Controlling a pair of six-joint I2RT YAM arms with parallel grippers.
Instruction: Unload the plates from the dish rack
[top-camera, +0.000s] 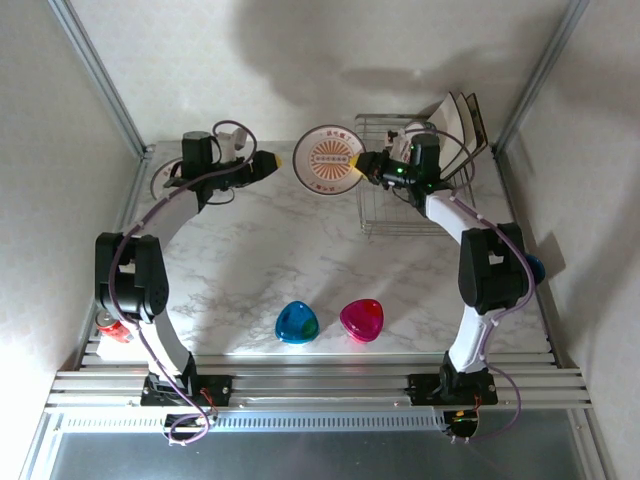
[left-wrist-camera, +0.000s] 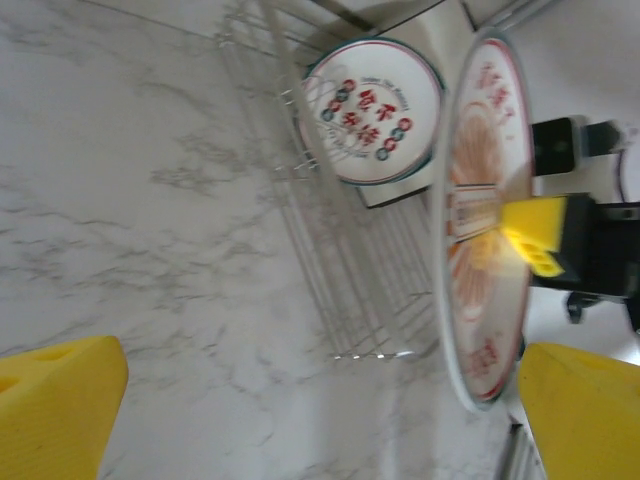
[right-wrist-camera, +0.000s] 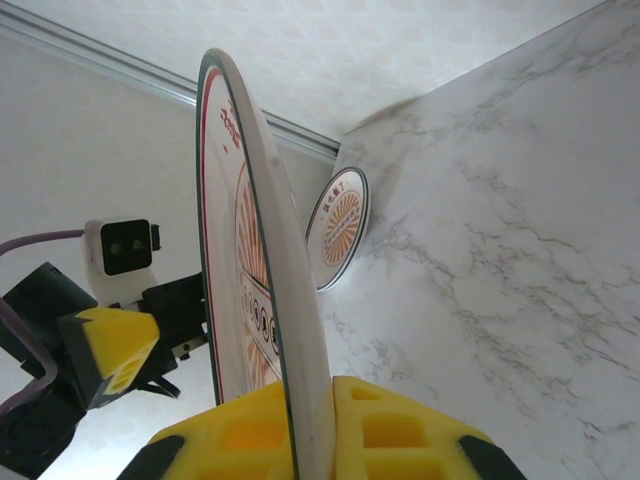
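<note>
Here we see the right claw (top-camera: 361, 166) clenched on an upright round plate (top-camera: 331, 158) beside the dish rack (top-camera: 392, 222); the left claw (top-camera: 268, 160), released, points toward it.

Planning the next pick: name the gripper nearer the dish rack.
Right. The right gripper, clamping a plate, sits at the left edge of the dish rack; the left gripper hangs open farther left.
</note>
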